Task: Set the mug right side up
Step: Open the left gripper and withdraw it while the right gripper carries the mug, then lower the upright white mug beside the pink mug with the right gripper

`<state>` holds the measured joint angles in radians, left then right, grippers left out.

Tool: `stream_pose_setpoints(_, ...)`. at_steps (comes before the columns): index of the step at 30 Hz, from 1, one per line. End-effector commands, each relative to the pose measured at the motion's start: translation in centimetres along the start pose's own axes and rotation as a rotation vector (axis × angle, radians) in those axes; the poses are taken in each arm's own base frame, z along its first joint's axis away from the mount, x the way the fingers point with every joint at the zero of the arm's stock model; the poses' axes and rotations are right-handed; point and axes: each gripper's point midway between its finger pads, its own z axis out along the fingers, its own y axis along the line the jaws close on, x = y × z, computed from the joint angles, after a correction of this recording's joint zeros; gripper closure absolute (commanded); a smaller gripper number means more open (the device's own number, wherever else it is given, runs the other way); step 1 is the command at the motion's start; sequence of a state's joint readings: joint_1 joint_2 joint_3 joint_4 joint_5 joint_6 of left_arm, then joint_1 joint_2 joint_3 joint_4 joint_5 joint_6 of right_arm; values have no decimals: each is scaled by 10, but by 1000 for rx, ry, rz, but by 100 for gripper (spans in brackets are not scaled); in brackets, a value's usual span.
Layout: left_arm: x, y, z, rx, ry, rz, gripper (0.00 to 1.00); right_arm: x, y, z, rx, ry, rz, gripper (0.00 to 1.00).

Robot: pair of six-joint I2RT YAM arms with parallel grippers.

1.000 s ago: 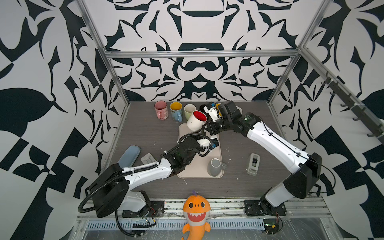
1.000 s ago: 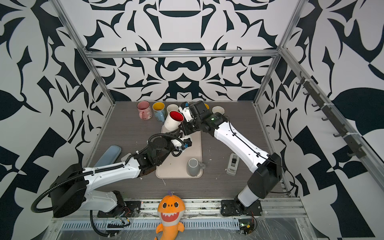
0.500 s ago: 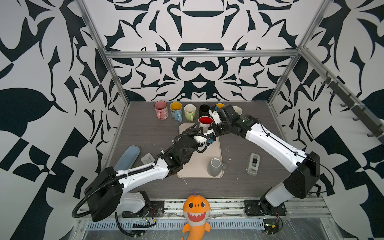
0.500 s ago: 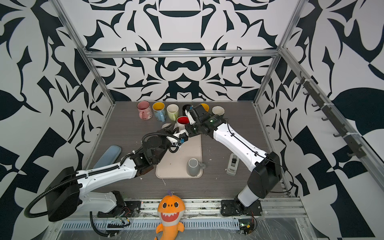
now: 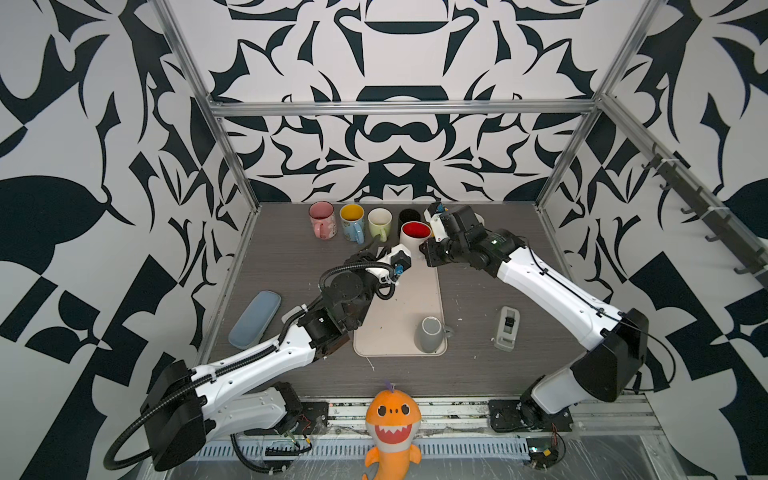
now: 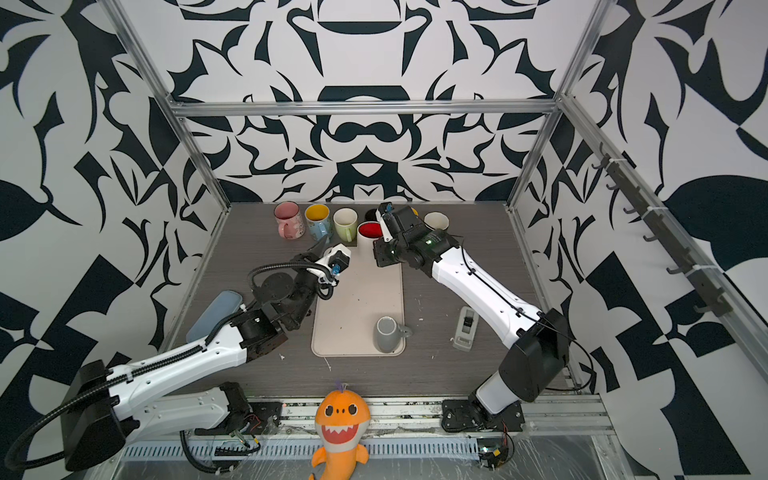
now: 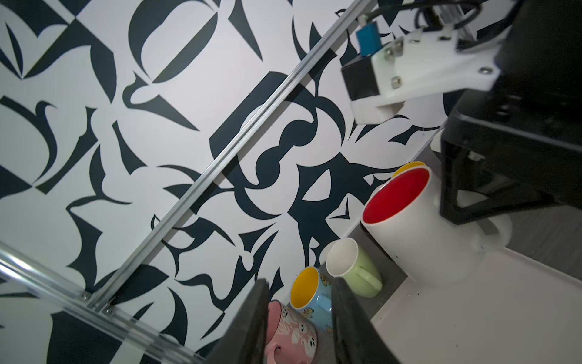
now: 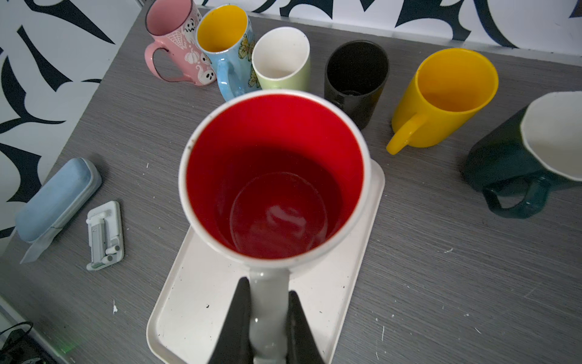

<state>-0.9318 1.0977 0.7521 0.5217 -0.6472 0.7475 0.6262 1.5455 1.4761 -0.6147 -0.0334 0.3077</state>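
The mug (image 8: 274, 176) is white with a red inside. It is held mouth up in the air above the far end of the cream tray (image 5: 399, 316), and also shows in both top views (image 5: 415, 232) (image 6: 369, 232). My right gripper (image 8: 269, 302) is shut on its white handle (image 8: 269, 283) from the near side. My left gripper (image 7: 299, 293) is open and holds nothing. It hovers left of the mug (image 7: 409, 220), over the tray's far left corner (image 5: 374, 249). The mug's base hangs well clear of the tray.
A grey mug (image 5: 430, 334) stands on the tray's near right. Along the back wall stand pink (image 5: 322, 220), blue (image 5: 352, 224), light green (image 5: 380, 224), black (image 5: 409, 215), yellow (image 8: 447, 101) and dark green (image 8: 519, 157) mugs. A blue case (image 5: 254, 319) lies left, a white device (image 5: 507, 328) right.
The red-lined mug was tilted and raised a second ago; it now is held upright, still raised, by the back row. My left gripper has drawn away to the left and opened slightly.
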Motion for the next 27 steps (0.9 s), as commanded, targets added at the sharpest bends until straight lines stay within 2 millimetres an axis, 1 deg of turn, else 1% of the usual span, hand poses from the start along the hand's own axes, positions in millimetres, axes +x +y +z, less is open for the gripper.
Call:
stream_pose_setpoints(1,-4,38,-5,-66,21,-203,63,-45,23,-9,-100,-163,-13,100)
stream_pose_setpoints(6,12,68,-13,-57,69,-444,63,-53,41,5,-156,-163,-43,100)
stream_pose_setpoints(8,22,78,-16,-52,96,-537,63,-56,52,12,-184,-166,-69,100)
stream_pose_setpoints(11,33,89,-18,-54,127,-627,63,-61,69,22,-220,-169,-102,100)
stream_pose_setpoints(14,43,93,-17,-43,164,-704,63,-64,86,35,-258,-162,-136,100)
stream_pose_setpoints(17,52,91,-14,-15,200,-770,62,-65,102,50,-298,-153,-167,100)
stream_pose_setpoints(22,69,95,-9,-12,229,-864,63,-66,127,71,-343,-136,-224,100)
stream_pose_setpoints(27,74,96,-10,1,207,-911,63,-63,146,91,-385,-114,-263,100)
